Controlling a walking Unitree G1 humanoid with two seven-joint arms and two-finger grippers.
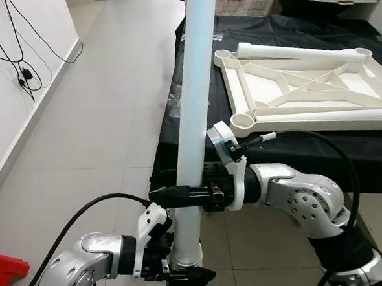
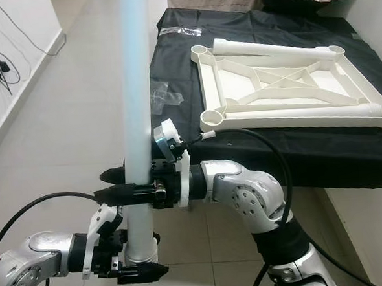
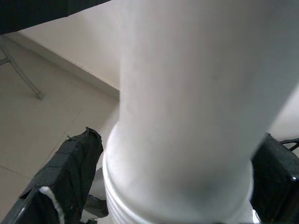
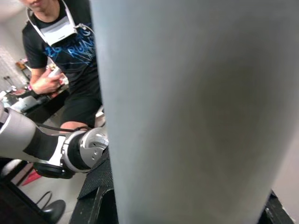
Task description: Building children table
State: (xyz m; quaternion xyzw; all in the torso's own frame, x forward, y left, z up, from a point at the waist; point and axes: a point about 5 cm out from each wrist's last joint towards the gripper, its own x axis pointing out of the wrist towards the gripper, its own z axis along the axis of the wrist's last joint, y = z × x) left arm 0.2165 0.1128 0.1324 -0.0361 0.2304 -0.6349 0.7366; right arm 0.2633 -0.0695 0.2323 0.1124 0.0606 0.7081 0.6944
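Table leg (image 1: pixel 194 84) stands upright, both pincers pinching it — left pincer (image 1: pixel 179 273) low, right pincer (image 1: pixel 181 194) higher; keep it plumb toward corner socket (image 1: pixel 243 121) of frame (image 1: pixel 304 84).

The robot held a long white table leg (image 2: pixel 136 88) upright over the tiled floor (image 2: pixel 61 144). Its right hand (image 2: pixel 125 186) clamped the leg partway up, the left hand (image 2: pixel 137 266) gripped the ridged bottom end. Beside them, the white table frame (image 2: pixel 284 79) lay upside down on the black-covered tabletop (image 2: pixel 347 146).
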